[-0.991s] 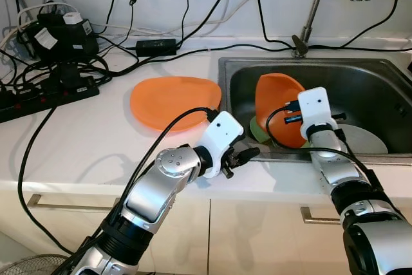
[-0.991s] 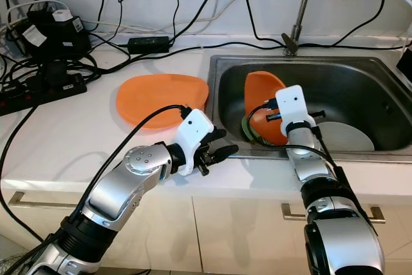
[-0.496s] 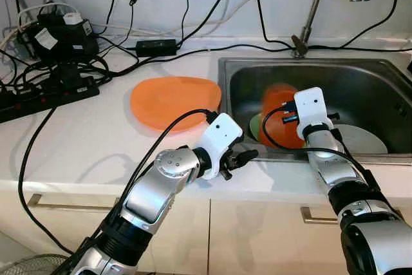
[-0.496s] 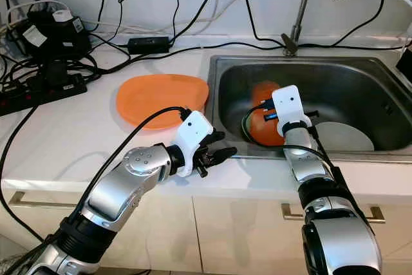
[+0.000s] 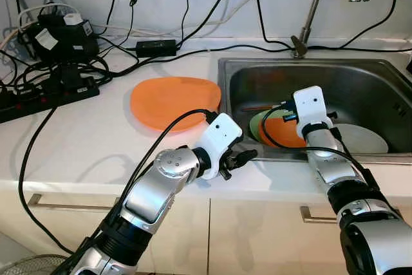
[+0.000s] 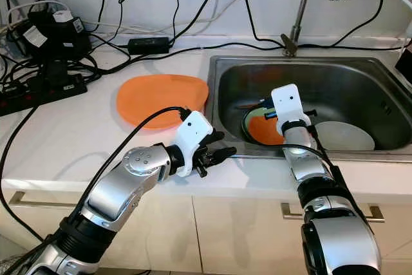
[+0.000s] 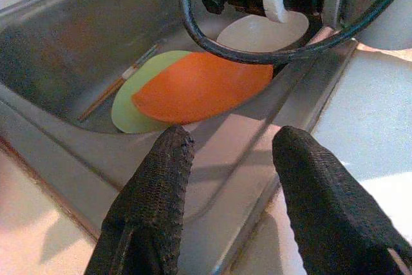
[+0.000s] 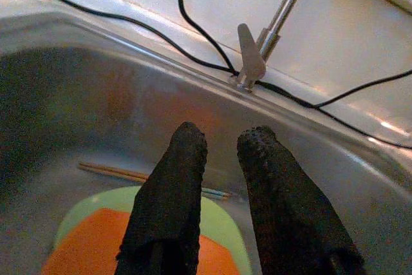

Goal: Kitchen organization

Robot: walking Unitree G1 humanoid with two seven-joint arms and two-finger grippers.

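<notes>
The orange plastic plate (image 5: 285, 134) has dropped flat onto the green plate (image 5: 259, 123) in the steel sink (image 5: 380, 88) — my right end effector (image 8: 222, 178), released, hovers above; left end effector (image 7: 232, 159) waits spread.

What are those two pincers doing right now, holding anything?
Left pincer: open, empty, by the sink's front rim.
Right pincer: open, empty, above the orange plate in the sink.

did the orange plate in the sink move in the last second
Yes. The orange plate stood on edge in the sink; it has dropped flat onto the green plate by the right gripper.
</notes>
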